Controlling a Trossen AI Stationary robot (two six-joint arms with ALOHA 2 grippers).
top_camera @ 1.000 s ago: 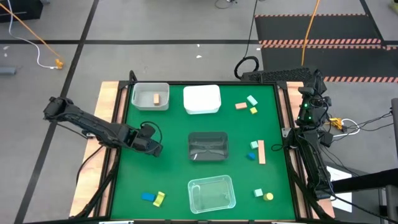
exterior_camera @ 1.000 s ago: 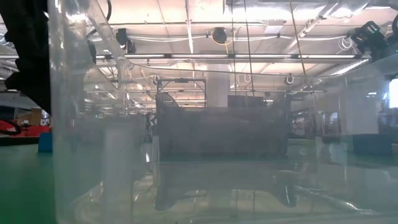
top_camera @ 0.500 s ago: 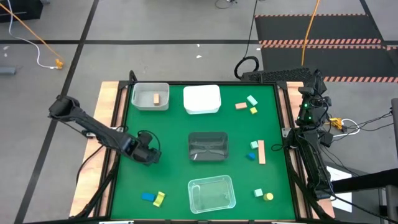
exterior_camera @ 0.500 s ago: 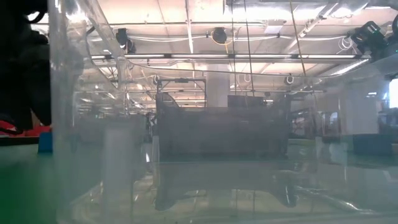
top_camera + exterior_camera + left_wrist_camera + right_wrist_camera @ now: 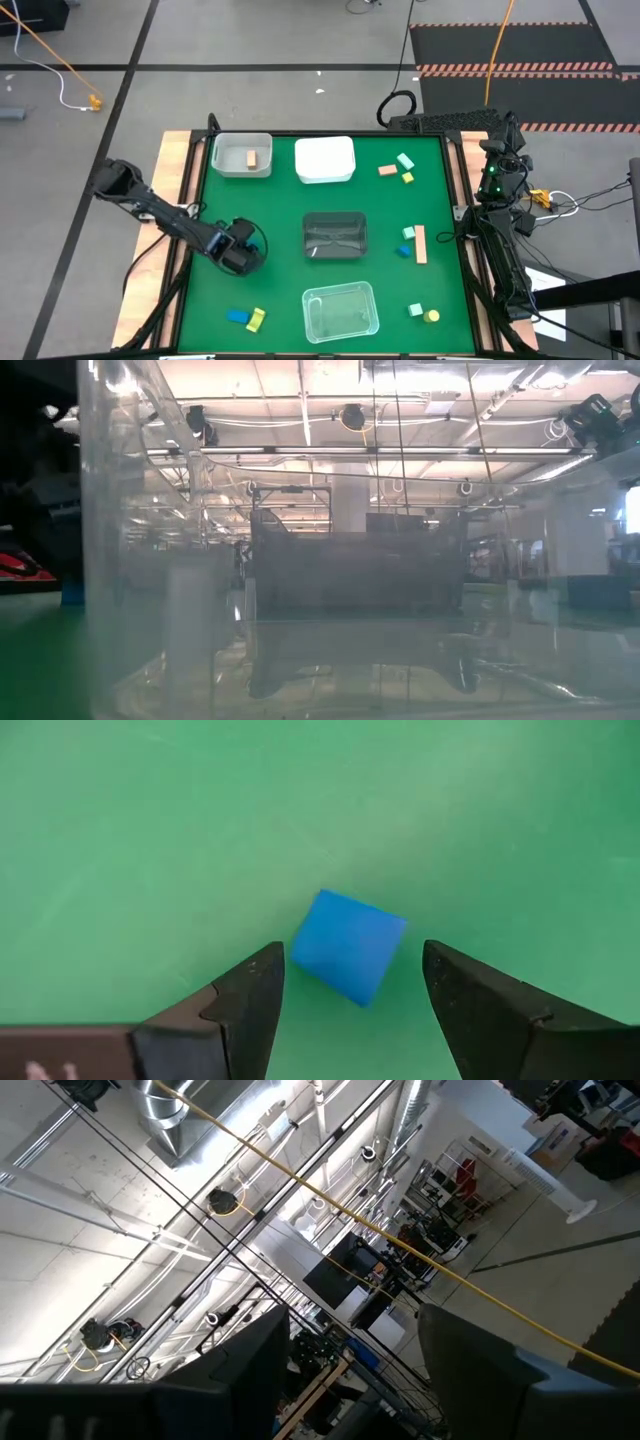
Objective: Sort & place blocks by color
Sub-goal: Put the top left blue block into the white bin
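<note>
A blue block lies flat on the green mat, just beyond my left gripper. The gripper is open and points steeply down, one finger on each side of the block with a gap to each. In the high view my left gripper stands over the mat's left half and covers that block. More blocks lie on the mat: a blue one and a yellow one near left, and tan, mint, blue and yellow ones on the right. A tan block sits in the far-left tray. My right gripper is open, parked at the right edge and aimed at the ceiling.
A clear tray and a white tray stand at the far side, a dark clear tray at the centre and a clear tray by the near edge, which fills the low view. The right arm rests along the table's right edge.
My left gripper has come down and moved toward the table's near edge, a little to the right, rolling slightly as it went. Its fingers keep the same gap. My right arm has kept still.
</note>
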